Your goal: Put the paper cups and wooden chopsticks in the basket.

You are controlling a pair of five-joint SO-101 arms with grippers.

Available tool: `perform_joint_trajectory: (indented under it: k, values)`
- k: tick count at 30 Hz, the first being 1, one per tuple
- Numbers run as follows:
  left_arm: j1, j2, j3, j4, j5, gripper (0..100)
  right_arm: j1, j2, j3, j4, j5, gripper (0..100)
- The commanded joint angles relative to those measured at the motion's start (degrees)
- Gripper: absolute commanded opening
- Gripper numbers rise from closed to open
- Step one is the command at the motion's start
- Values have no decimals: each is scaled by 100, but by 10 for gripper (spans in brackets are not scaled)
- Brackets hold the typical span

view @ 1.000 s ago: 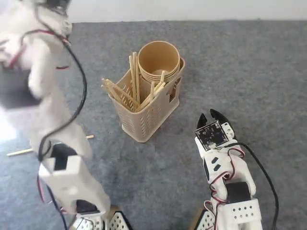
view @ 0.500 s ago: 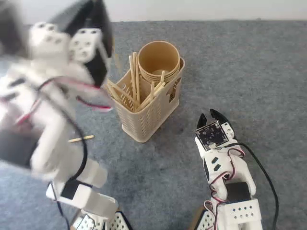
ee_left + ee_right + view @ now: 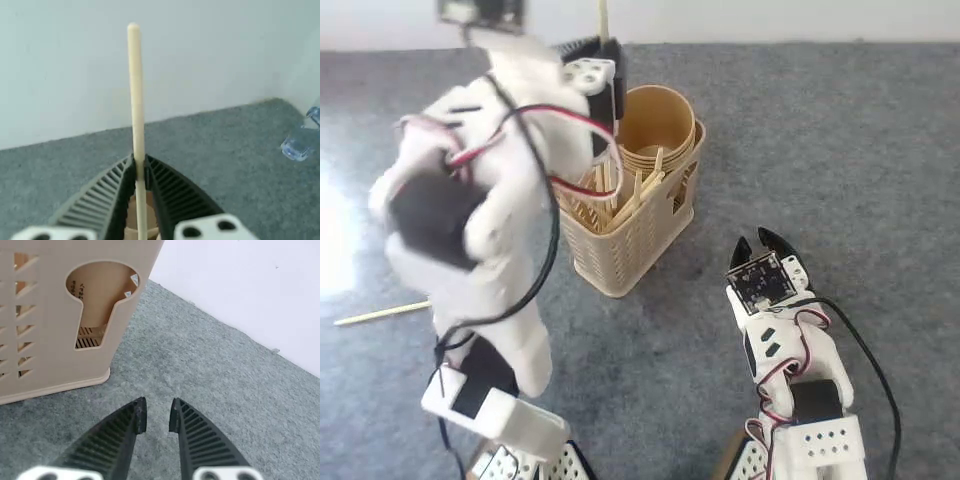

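Observation:
A tan slotted basket [image 3: 638, 235] stands mid-table, holding stacked paper cups [image 3: 652, 122] and several wooden chopsticks [image 3: 592, 198]. My left arm hangs over the basket's far left corner. Its gripper [image 3: 140, 172] is shut on one wooden chopstick [image 3: 135, 90] that stands upright; the stick's tip [image 3: 603, 18] rises above the arm in the high view. Another chopstick [image 3: 380, 313] lies on the carpet at the left. My right gripper [image 3: 156, 416] hovers low over the carpet near the basket [image 3: 75, 315], slightly open and holding nothing; from above the right gripper [image 3: 763, 241] sits right of the basket.
Grey carpet [image 3: 840, 150] covers the table, with a white wall behind. A clear plastic object [image 3: 300, 142] lies on the carpet far off in the left wrist view. Open carpet stretches to the right of the basket.
My left arm has swung from the left side to above the basket, carrying a chopstick upright. The short stick left of the basket is still in its spot. The right arm has not moved.

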Motion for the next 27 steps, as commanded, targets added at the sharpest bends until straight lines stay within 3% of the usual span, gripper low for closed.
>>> perform_joint_trajectory:
  k: [1, 13, 20, 27]
  values:
    - [35, -79, 532, -79, 44, 11, -22, -4, 97, -101, 132, 87]
    - [-316, -141, 1666, -1301, -264, 11, -31, -4, 97, -84, 264, 87]
    - [-308, -141, 1771, -1099, -334, 18, -31, -4, 97, -101, 264, 87]
    - [-308, -141, 1771, -967, -334, 181, -31, -4, 97, -110, 264, 87]
